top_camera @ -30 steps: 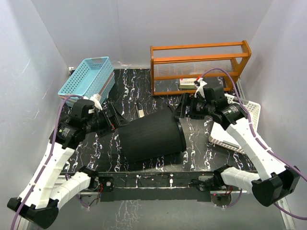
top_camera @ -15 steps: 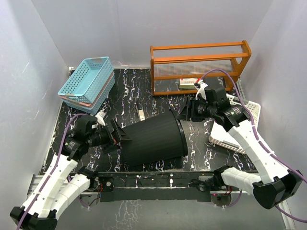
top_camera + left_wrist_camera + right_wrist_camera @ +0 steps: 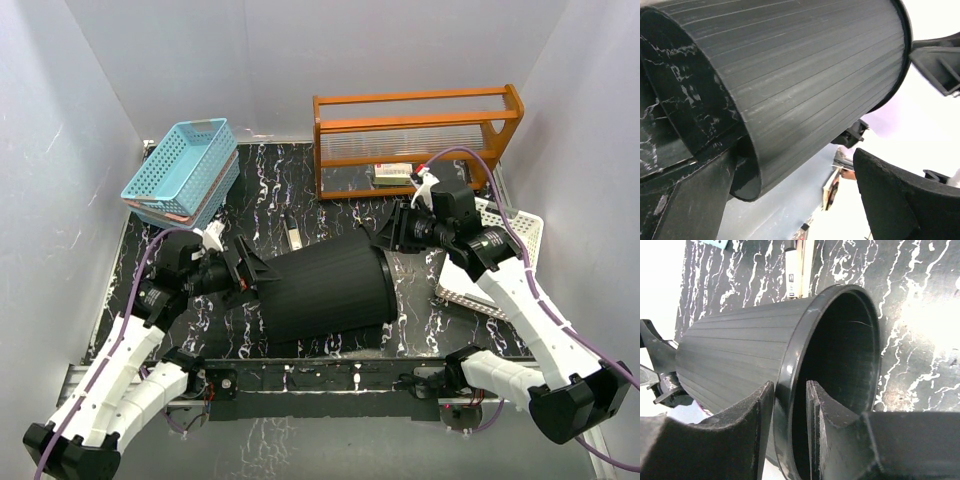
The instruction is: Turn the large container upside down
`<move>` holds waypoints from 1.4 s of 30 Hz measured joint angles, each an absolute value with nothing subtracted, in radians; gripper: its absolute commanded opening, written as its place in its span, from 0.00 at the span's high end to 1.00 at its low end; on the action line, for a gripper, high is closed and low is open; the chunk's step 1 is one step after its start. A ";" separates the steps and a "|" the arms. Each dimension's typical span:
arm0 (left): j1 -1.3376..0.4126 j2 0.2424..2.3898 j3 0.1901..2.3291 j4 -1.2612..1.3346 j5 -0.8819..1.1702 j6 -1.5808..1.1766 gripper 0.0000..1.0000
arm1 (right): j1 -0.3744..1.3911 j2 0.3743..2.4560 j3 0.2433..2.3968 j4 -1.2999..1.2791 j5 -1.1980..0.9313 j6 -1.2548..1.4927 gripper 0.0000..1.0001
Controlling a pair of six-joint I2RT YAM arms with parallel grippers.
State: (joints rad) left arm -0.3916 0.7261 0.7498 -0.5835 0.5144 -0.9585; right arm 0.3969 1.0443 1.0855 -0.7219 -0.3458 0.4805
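The large container (image 3: 320, 290) is a black ribbed bucket lying on its side on the marbled table, flat base to the left and open rim to the right. My right gripper (image 3: 385, 240) straddles the upper rim. In the right wrist view one finger (image 3: 747, 415) presses the outside of the container (image 3: 740, 355) and the other (image 3: 827, 415) sits inside its mouth, so my right gripper (image 3: 790, 385) is closing on the rim. My left gripper (image 3: 250, 272) is open at the base. In the left wrist view the container (image 3: 805, 85) fills the frame, with one finger (image 3: 695, 200) by the base edge.
A blue basket (image 3: 185, 170) is stacked on another blue one at the back left. A wooden rack (image 3: 420, 135) stands at the back right with a small box (image 3: 395, 172) under it. A white basket (image 3: 500, 260) lies under my right arm. A pen-like item (image 3: 292, 232) lies behind the container.
My right gripper is closing its fingers onto the container's rim. My left arm dropped toward the near edge. The container shifted slightly.
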 measured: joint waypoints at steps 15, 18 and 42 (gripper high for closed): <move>-0.381 0.825 0.918 -0.440 0.531 -0.990 0.01 | 0.369 1.053 0.964 -0.506 -0.259 0.620 0.76; -0.381 0.868 0.945 -0.396 0.533 -0.997 0.01 | 0.357 1.048 0.920 -0.426 -0.218 0.677 0.76; -0.458 1.047 1.055 0.075 0.556 -1.071 0.01 | 0.353 1.161 0.606 -0.065 -0.250 1.057 0.79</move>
